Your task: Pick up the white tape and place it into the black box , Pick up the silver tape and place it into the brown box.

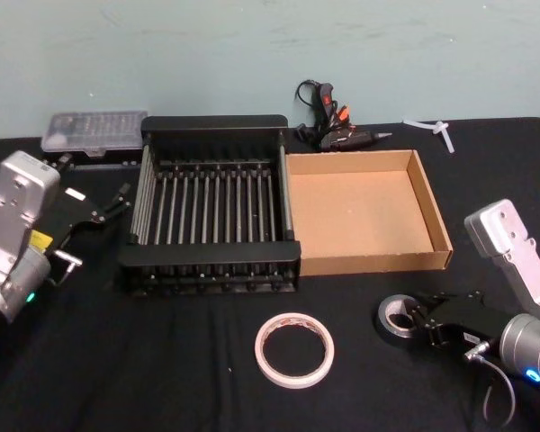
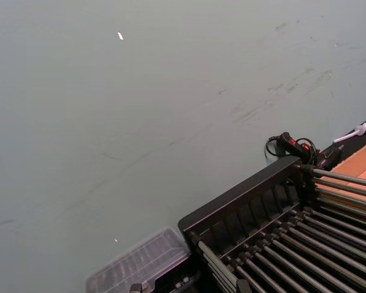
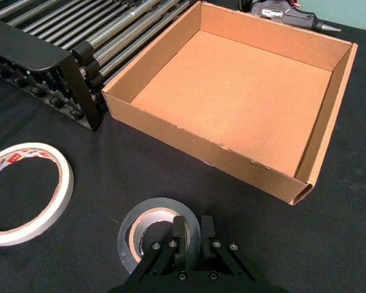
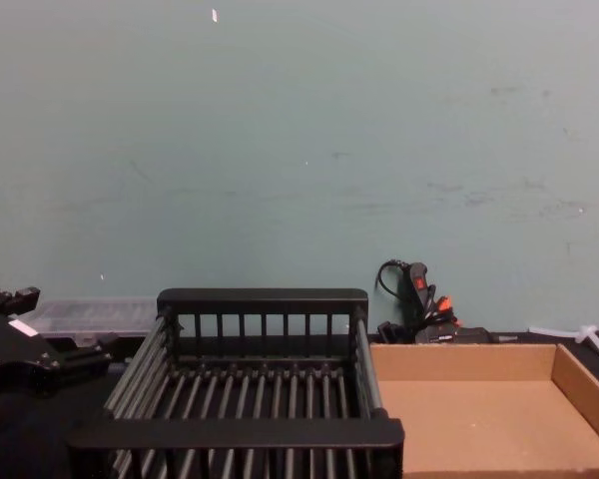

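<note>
Progress: none placed | white tape on bench, near centre | silver tape near right, right gripper nearly closed over its rim, unlifted | black box, brown box empty | left gripper parked far left, fingers apart, empty.

black box left of brown box (touching) | white tape in front

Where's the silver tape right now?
In the head view the silver tape lies on the black table at the robot's right, in front of the brown box, right of the white tape, with the right gripper on its rim.
</note>
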Controlling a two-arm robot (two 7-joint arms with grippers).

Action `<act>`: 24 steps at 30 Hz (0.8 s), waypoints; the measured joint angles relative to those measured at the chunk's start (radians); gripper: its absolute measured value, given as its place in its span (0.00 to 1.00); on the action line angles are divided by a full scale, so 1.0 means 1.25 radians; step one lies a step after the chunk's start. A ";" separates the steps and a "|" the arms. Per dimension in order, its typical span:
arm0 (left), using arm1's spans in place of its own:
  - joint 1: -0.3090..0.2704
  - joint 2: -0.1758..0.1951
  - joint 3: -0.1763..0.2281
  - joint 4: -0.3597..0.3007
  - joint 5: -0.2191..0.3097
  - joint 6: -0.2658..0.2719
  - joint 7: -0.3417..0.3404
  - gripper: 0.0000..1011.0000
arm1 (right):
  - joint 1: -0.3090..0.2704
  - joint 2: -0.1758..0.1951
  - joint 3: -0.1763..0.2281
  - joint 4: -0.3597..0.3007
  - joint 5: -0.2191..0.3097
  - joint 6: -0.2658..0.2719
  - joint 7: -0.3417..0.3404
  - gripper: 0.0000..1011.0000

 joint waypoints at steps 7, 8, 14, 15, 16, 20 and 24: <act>0.000 0.000 0.000 0.000 0.000 0.000 0.000 0.99 | 0.000 0.000 0.000 0.000 0.000 0.000 0.000 0.15; 0.000 0.000 0.000 0.000 0.000 0.000 0.000 0.99 | -0.001 -0.001 0.002 -0.001 0.000 -0.002 0.002 0.15; 0.000 0.000 0.000 0.000 0.000 0.000 0.000 0.99 | -0.009 -0.007 0.017 -0.014 -0.002 -0.022 0.014 0.15; 0.000 0.000 0.000 0.000 0.000 0.000 0.000 0.99 | -0.010 -0.008 0.022 -0.020 -0.002 -0.028 0.018 0.15; 0.000 0.000 0.000 0.000 0.000 0.000 0.000 0.99 | -0.011 -0.008 0.025 -0.023 -0.002 -0.032 0.020 0.15; 0.000 0.000 0.000 0.000 0.000 0.000 0.000 0.99 | -0.012 -0.009 0.039 -0.044 -0.004 -0.058 0.027 0.15; 0.000 0.000 0.000 0.000 0.000 0.000 0.000 0.99 | -0.002 -0.013 0.047 -0.052 -0.015 -0.084 0.026 0.15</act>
